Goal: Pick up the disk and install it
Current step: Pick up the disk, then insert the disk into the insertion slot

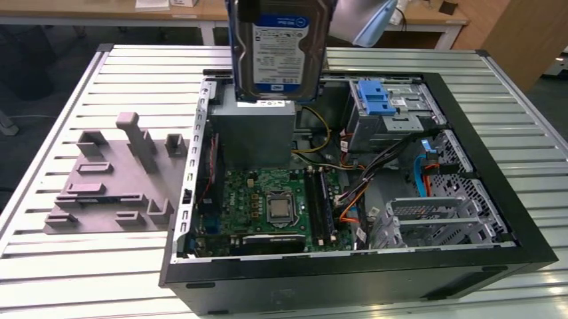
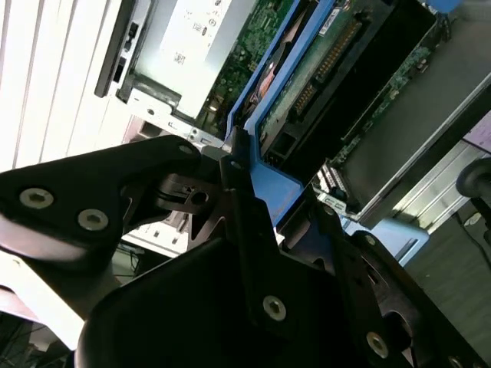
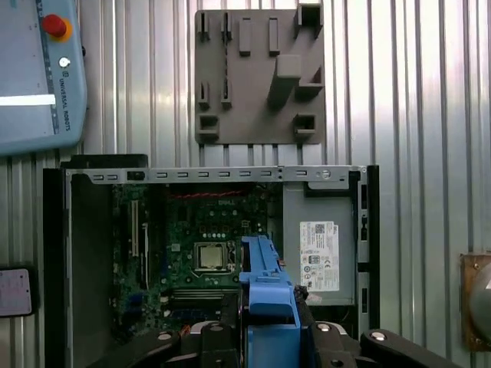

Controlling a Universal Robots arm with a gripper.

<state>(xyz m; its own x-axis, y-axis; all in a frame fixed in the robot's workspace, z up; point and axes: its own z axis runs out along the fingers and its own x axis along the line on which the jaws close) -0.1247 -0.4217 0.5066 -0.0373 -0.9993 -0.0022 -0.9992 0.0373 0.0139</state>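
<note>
The disk (image 1: 275, 50), a silver drive with a blue-and-white label, hangs upright in the air over the back of the open computer case (image 1: 497, 199), above the grey power supply box (image 1: 253, 129). In both wrist views my gripper (image 3: 267, 305) is shut on the disk's blue carrier frame (image 3: 265, 272), with a black finger (image 3: 229, 310) on each side. The second wrist view has the gripper (image 2: 253, 192) clamped on the blue frame (image 2: 280, 192), and the disk is seen edge-on. Below the disk lies the motherboard (image 3: 203, 245).
A silver cage with a blue latch (image 1: 377, 100) sits at the case's far corner on the exterior view's right, and perforated drive bays (image 1: 439, 212) lie nearer. A grey fixture plate (image 1: 111, 179) lies on the slatted table at the exterior view's left. A teach pendant (image 3: 34, 73) rests beside the case.
</note>
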